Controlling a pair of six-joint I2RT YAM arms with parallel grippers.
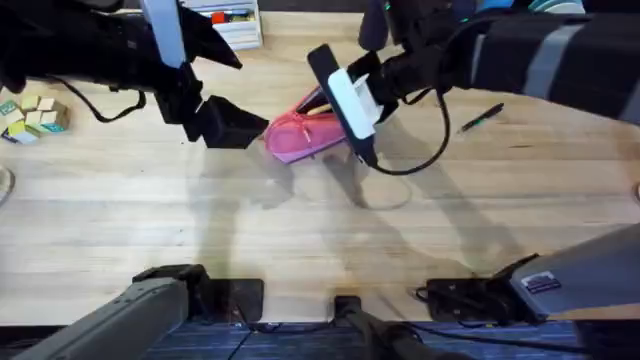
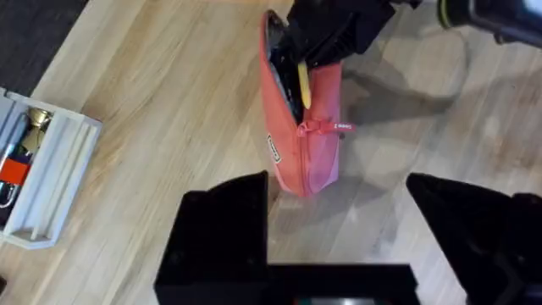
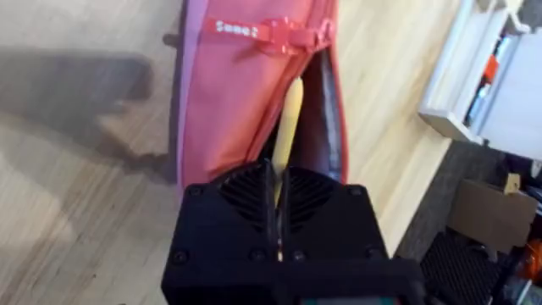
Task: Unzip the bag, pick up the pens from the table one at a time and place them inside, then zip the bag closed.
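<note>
Gripping the yellow-tan pen (image 3: 286, 127) between its closed black fingers (image 3: 246, 199), the right pincer (image 3: 278, 203) sits directly over the unzipped mouth of the pink bag (image 3: 241, 93), and the pen points away from the pincer into the dark lining. The far end of the pen is already between the two lips of the opening, just short of the zipper pull with its pink tag (image 3: 254, 30). Seen from above, the right pincer (image 1: 350, 105) touches the bag (image 1: 300, 135) from the side facing the right arm. The left pincer (image 2: 339, 212) is open, its two black fingers (image 2: 224, 224) spread wide, and it hovers just beside the closed end of the bag (image 2: 309, 144) without touching it; the pen (image 2: 303, 83) stands out as a yellow strip at the far, open end. In the overhead view the left pincer (image 1: 225, 122) is on the other side of the bag from the right one. Beyond the right pincer, well apart from the bag, the dark pen (image 1: 481, 118) lies alone on the pale wooden counter (image 1: 300, 230). Farther away from the left pincer a white tray (image 2: 47, 182) with small items rests on the counter, and some small wooden blocks (image 1: 32, 117) lie near the counter's edge.
</note>
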